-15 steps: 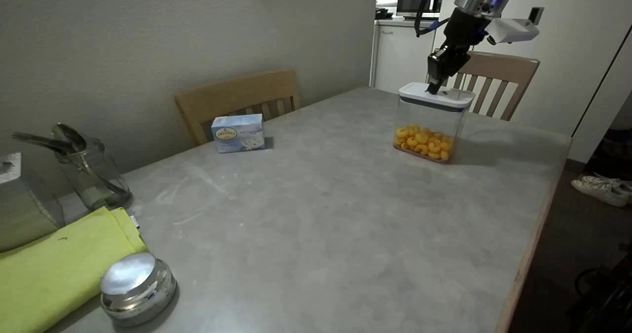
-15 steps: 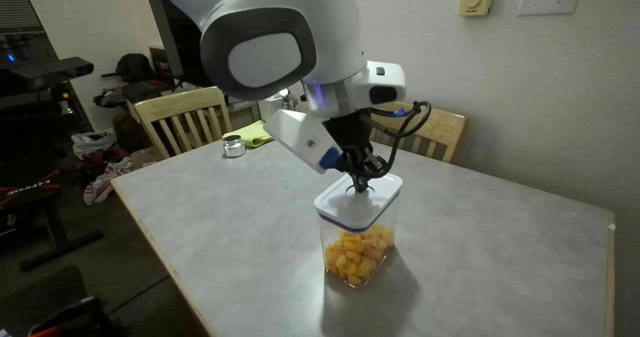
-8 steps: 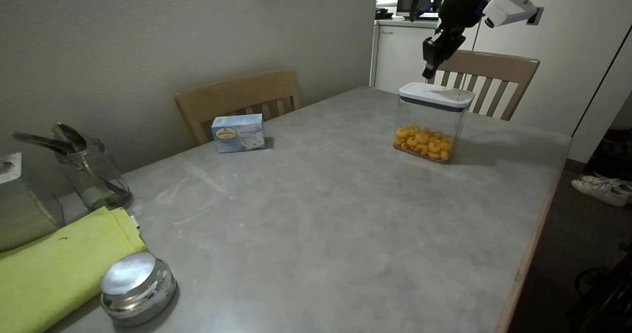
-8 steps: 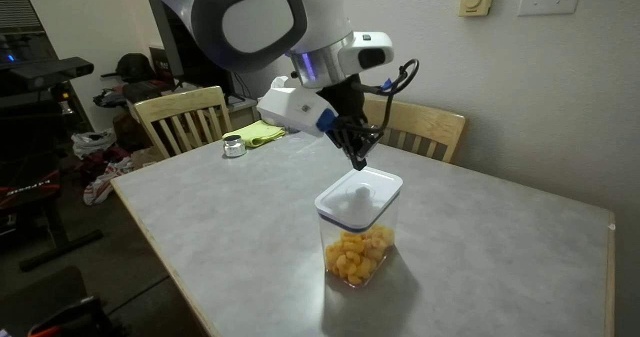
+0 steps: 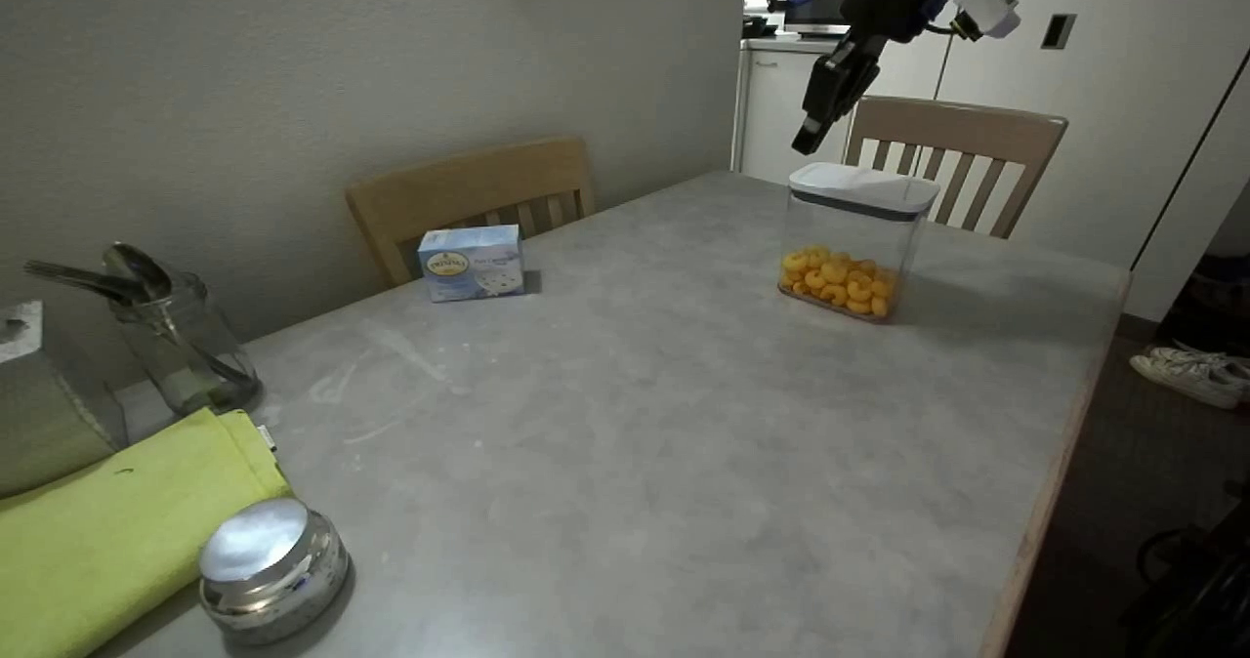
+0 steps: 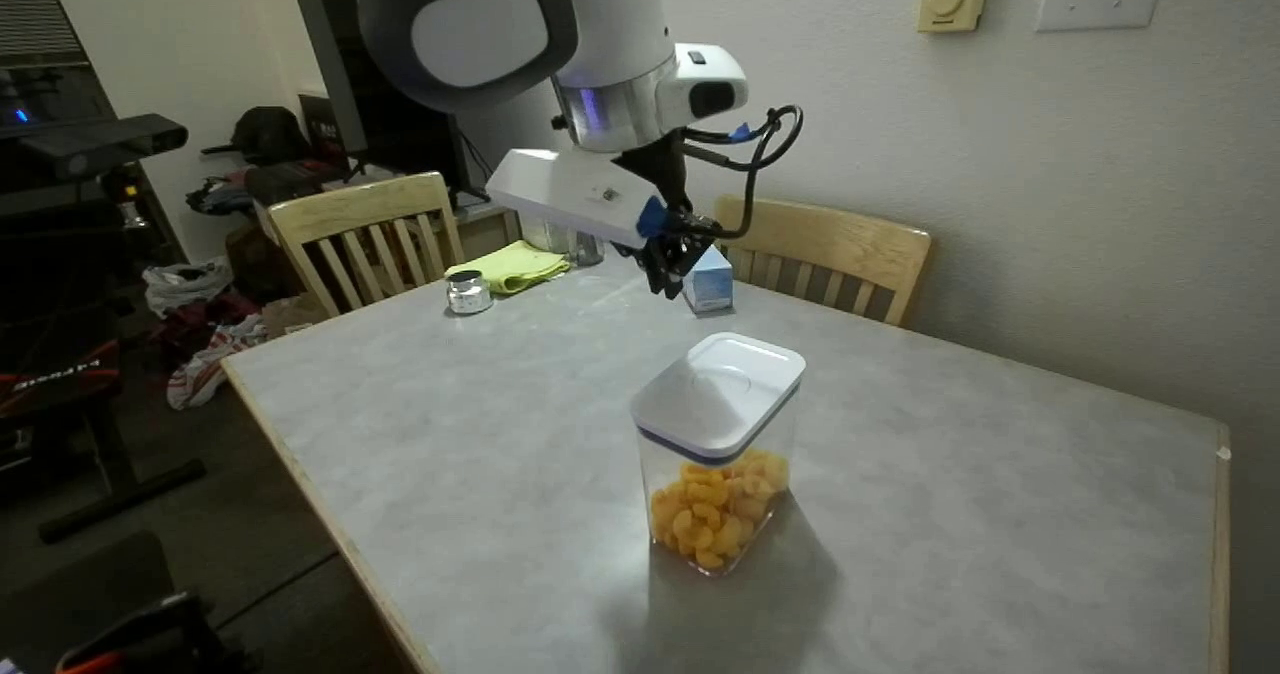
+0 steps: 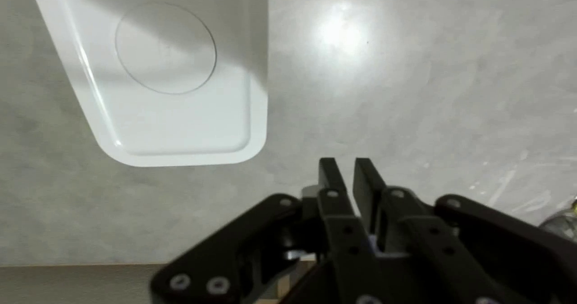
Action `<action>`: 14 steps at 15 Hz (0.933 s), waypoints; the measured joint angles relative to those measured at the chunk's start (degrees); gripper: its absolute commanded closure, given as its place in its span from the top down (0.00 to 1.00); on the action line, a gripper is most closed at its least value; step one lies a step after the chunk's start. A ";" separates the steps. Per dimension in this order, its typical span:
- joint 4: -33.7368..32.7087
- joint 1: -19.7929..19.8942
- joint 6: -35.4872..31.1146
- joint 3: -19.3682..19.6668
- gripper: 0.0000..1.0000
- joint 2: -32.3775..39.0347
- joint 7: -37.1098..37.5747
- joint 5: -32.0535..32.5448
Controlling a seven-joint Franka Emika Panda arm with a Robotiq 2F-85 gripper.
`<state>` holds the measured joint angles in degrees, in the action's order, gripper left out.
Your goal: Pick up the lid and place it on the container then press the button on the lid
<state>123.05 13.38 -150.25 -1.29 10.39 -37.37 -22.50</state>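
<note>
Lid: level on container
Button: looks flush, prob. pressed
Gripper: empty, barely parted; retract w/o nudging lid

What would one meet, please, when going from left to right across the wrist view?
White lid with its round button → gripper fingertips → shiny object cut off at the picture's right edge, too little shown to name.

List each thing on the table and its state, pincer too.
Clear rectangular plastic container: upright, covered, partly filled.
White rounded-rectangular plastic lid: seated on container.
Round white plastic button: pressed, looks flush.
Black two-fingered pincer: slightly open, empty.
Blue-white cardboard box: standing, looks shut.
Shiny round metal canister: looks closed.
Clear round glass jar: open, holding metal utensils.
Yellow-green rectangular cloth: folded.
Grey box: cut off, can't tell.
</note>
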 measured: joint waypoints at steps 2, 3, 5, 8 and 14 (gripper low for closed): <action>-0.63 -0.01 2.71 0.05 0.62 -0.06 -0.77 0.03; -0.95 -0.03 3.96 0.13 0.69 -0.07 -0.81 0.21; -1.52 -0.20 6.29 0.45 0.83 -0.13 -0.73 0.95; -2.32 -0.52 9.33 1.06 0.99 -0.22 0.75 3.70; -4.00 -1.51 15.21 1.56 1.00 -0.23 4.37 7.96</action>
<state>119.05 11.87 -135.04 0.27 10.16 -33.00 -14.54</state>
